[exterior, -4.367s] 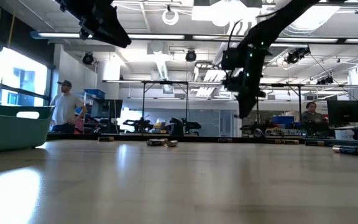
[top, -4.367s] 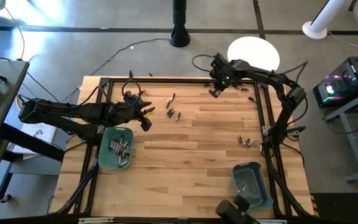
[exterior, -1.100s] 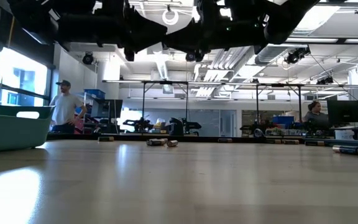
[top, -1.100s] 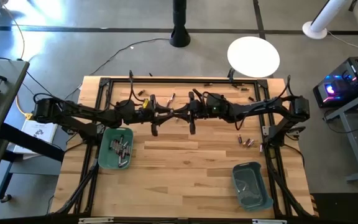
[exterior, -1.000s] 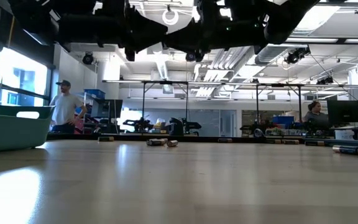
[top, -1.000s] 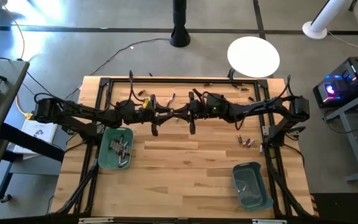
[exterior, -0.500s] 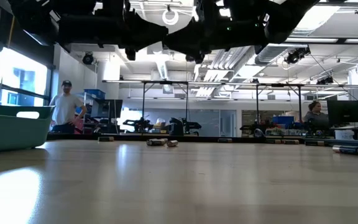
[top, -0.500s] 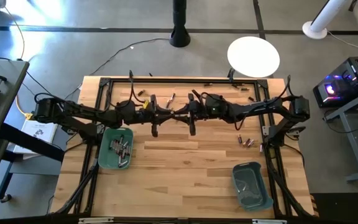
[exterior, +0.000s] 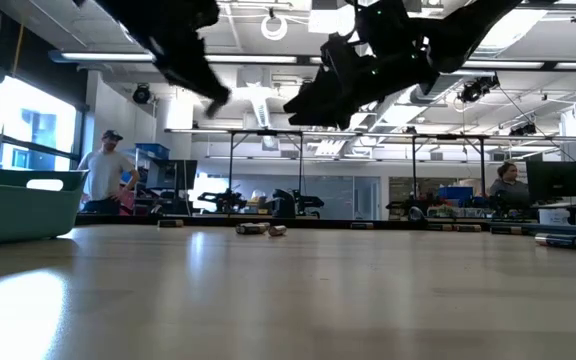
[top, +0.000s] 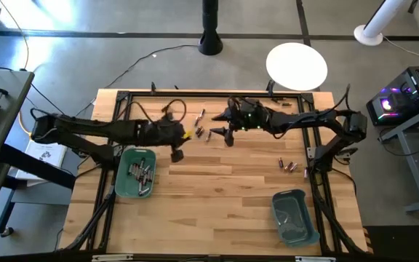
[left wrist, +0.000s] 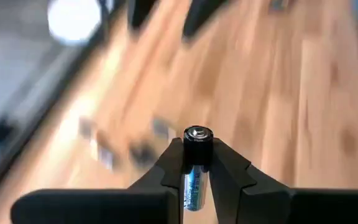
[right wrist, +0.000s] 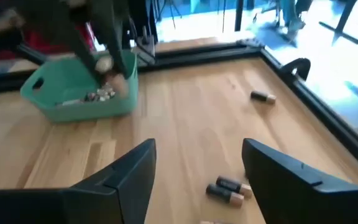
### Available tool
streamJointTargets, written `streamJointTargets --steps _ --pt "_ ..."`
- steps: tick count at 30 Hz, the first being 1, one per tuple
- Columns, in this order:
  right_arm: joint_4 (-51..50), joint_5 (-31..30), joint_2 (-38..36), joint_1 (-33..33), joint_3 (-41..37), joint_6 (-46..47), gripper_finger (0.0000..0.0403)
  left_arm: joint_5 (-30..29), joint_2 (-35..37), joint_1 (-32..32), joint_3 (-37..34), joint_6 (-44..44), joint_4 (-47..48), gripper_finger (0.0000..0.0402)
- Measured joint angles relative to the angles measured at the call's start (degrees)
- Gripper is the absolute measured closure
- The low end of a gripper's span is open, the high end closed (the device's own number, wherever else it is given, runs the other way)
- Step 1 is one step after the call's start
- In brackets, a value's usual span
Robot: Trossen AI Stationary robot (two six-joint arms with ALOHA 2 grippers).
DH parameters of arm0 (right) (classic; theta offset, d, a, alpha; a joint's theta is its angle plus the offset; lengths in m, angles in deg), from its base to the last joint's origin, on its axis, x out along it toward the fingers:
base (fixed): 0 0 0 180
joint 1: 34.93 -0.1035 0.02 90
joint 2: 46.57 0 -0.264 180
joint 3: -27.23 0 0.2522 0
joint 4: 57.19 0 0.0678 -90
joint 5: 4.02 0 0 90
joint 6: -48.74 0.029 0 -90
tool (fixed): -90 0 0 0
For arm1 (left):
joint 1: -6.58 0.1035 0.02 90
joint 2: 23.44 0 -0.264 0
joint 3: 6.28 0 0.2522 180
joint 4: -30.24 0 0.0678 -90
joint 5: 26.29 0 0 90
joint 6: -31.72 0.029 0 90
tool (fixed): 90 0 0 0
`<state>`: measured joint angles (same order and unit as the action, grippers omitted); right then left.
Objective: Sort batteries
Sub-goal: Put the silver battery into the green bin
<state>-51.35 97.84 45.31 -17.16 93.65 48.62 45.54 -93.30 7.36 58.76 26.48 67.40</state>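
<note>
Carrying is the step in hand: the left gripper [left wrist: 197, 163] has its fingers pinched on a black and blue battery [left wrist: 195, 168], which stands end-on between the pads, terminal cap poking just past the tips. From above, that gripper [top: 174, 151] hangs over the wood just beside the left teal bin [top: 124, 188], which already holds a heap of batteries. To do this well, I judge the arm should travel until it is squarely over the bin's hollow, come down close to the pile, and only then let go (a cylinder dropped from high up could bounce or roll out over the rim). The right gripper [right wrist: 197, 171] is spread wide and holds nothing, hovering over the loose batteries [top: 204, 133] near the far edge of the table [top: 217, 196]. More lie near the right edge [top: 288, 166], and the right teal bin [top: 308, 233] sits at the near right corner.
</note>
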Motion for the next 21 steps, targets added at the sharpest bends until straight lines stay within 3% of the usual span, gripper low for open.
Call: streamJointTargets --steps 5,9,15,21 --pt "0.76 0.12 -0.04 0.27 0.00 -1.93 0.0170 6.73 1.01 -3.92 3.69 -21.90 28.62 0.0366" --pt "1.19 0.16 -0.02 0.22 -0.02 -2.97 0.0170 11.70 2.36 -10.14 0.68 -41.93 42.46 0.0366" --pt "1.19 0.19 0.00 0.22 -0.02 -4.43 0.0170 20.12 5.88 -18.32 -7.21 -63.17 42.00 0.0366" --pt "1.17 0.21 0.04 0.20 -0.02 -4.44 0.0170 22.79 8.51 -21.19 -13.98 -71.16 36.94 0.0366"
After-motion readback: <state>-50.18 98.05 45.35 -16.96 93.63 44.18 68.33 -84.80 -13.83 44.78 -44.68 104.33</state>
